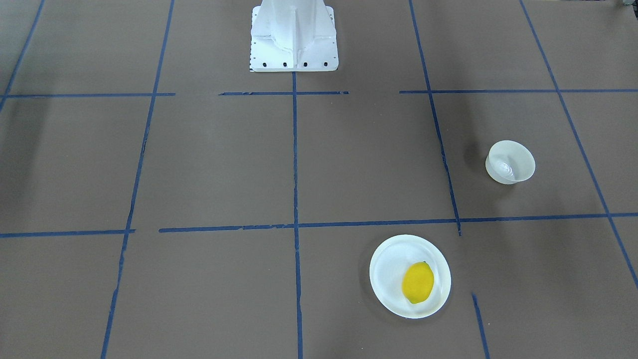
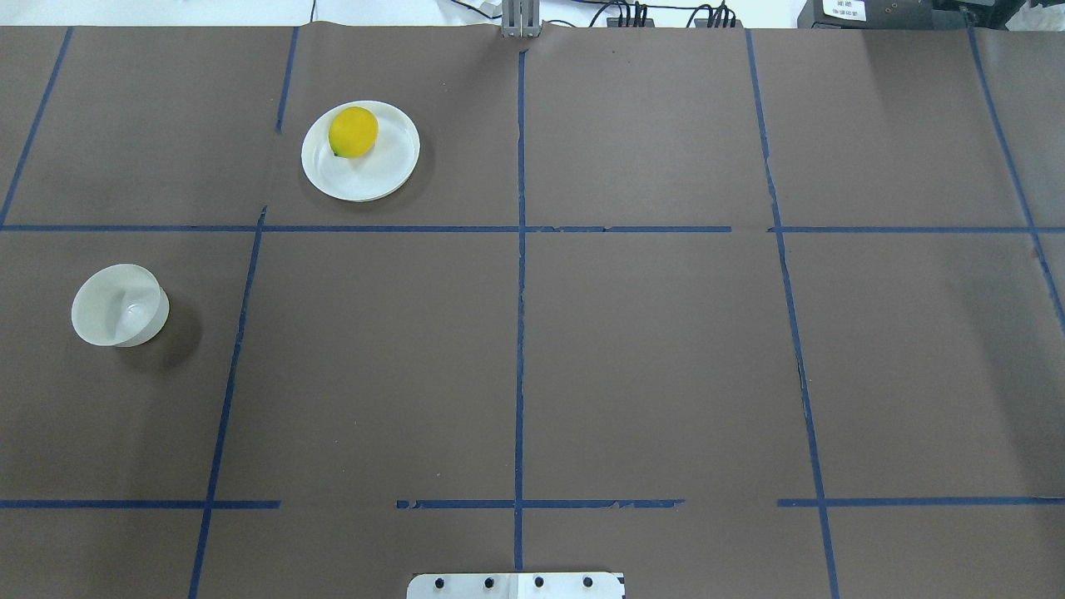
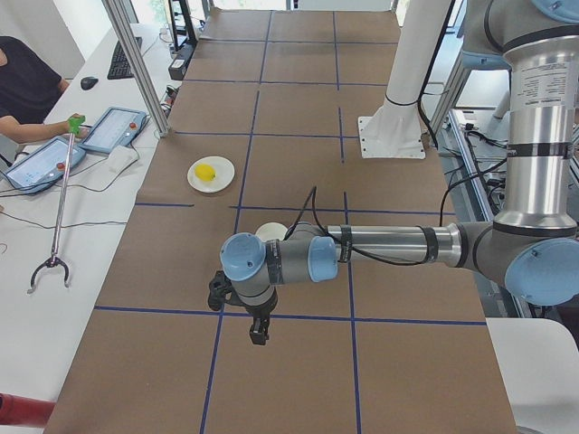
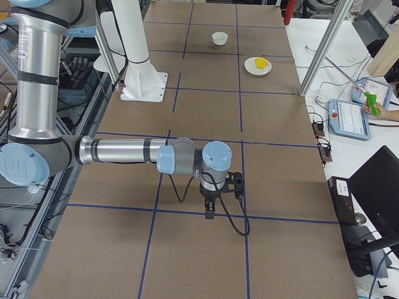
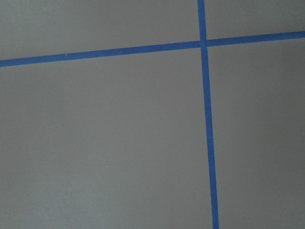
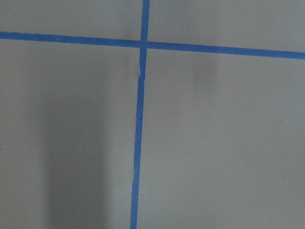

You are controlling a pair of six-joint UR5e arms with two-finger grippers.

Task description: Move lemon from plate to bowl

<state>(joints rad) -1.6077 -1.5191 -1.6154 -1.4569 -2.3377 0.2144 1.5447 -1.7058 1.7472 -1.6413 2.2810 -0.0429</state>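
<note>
The yellow lemon (image 1: pixel 417 282) lies on the flat white plate (image 1: pixel 386 264), on the side of it away from the robot. The small white bowl (image 1: pixel 510 162) stands upright and empty, apart from the plate, on the robot's left. In the overhead view the lemon (image 2: pixel 353 131) and plate (image 2: pixel 383 170) are somewhat left of centre, the bowl (image 2: pixel 116 305) farther left and nearer the robot. My left gripper (image 3: pixel 259 333) shows only in the exterior left view, hanging over bare table; I cannot tell whether it is open. My right gripper (image 4: pixel 210 213) shows only in the exterior right view; I cannot tell whether it is open or closed.
The white robot pedestal (image 1: pixel 294 35) stands at the table's middle near edge. Blue tape lines (image 2: pixel 520 249) grid the brown table. An aluminium post (image 3: pixel 136 63), tablets (image 3: pixel 113 128) and a grabber stick (image 3: pixel 56 212) are on the operators' side.
</note>
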